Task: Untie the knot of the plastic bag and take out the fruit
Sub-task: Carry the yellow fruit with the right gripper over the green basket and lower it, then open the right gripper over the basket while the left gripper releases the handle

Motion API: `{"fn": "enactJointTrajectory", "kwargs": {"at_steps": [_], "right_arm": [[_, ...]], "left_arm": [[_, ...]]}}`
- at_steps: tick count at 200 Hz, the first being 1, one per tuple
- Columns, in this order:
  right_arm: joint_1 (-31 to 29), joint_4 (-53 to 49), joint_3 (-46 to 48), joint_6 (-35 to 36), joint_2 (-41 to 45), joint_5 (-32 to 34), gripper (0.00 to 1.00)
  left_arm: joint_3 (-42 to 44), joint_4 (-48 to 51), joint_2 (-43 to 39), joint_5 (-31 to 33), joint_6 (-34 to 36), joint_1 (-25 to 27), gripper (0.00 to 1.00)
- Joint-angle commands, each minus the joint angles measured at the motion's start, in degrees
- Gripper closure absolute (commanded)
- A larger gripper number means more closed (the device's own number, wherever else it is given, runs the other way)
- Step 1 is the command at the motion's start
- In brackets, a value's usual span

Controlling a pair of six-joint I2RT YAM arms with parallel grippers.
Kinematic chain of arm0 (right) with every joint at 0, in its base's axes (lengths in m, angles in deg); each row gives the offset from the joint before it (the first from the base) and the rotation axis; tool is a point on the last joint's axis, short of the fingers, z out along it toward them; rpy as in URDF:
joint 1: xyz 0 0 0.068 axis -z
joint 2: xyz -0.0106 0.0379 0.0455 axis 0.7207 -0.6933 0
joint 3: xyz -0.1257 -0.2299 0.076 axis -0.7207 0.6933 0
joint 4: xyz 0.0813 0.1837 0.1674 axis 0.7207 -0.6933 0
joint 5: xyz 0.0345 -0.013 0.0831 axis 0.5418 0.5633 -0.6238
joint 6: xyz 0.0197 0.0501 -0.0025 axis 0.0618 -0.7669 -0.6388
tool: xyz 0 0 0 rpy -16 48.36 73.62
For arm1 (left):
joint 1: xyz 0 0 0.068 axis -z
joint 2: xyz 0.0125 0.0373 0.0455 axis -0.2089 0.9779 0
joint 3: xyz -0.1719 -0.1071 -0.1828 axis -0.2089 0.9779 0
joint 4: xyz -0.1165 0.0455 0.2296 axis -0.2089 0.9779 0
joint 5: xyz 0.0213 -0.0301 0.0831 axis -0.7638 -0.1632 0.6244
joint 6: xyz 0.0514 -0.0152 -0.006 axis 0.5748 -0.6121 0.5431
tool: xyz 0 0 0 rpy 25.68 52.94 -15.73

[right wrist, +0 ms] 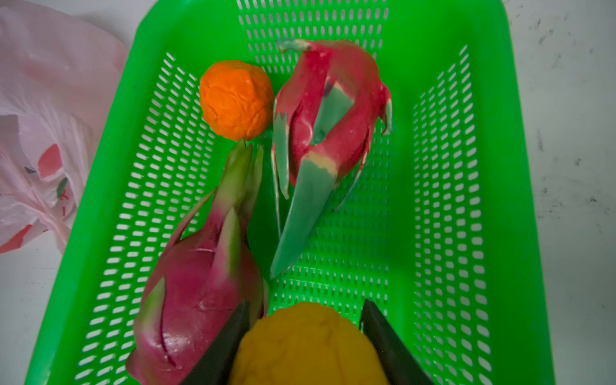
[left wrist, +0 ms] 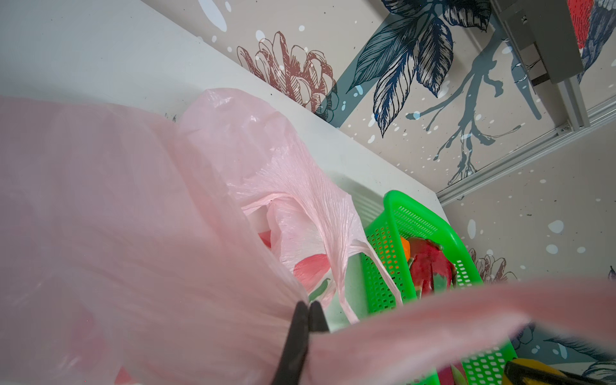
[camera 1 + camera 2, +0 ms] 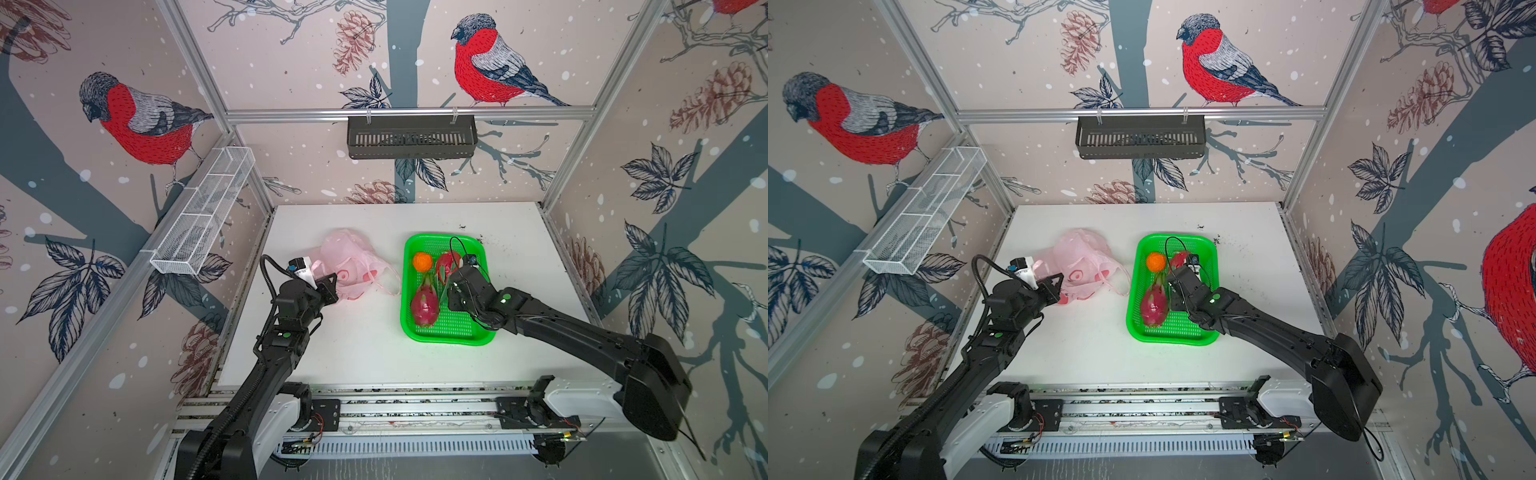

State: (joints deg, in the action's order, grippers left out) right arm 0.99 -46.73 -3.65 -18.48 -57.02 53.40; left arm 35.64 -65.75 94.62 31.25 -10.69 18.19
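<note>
The plastic bag (image 2: 233, 150) is thin crinkled translucent film, the green basket (image 1: 433, 26) glossy perforated plastic; the orange ball (image 1: 235, 100) and yellow ball (image 1: 306, 343) look rough, matt.

The right wrist view's edge cuts off the yellow ball (image 1: 306, 346).

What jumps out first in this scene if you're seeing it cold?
The bright green basket, right of centre on the table, holds two dragon fruits and an orange ball. Over it, the right gripper grips a yellow ball between its fingers. Left of the basket lies the pale pink plastic bag, with the left gripper pinching its film with shut fingers.
</note>
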Motion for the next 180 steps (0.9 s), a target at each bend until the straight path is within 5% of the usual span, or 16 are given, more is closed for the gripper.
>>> {"fn": "enactJointTrajectory", "kwargs": {"at_steps": [1,180], "right_arm": [[1.1,-0.1,0.9,-0.2,-0.7,-1.1,0.82],[4.6,5.8,4.0,3.0,-10.7,-4.8,0.63]], "left_arm": [[-0.6,-3.5,0.5,-0.5,-0.1,0.0,0.96],[-1.6,-0.1,-0.8,-1.5,-0.3,0.0,0.78]]}}
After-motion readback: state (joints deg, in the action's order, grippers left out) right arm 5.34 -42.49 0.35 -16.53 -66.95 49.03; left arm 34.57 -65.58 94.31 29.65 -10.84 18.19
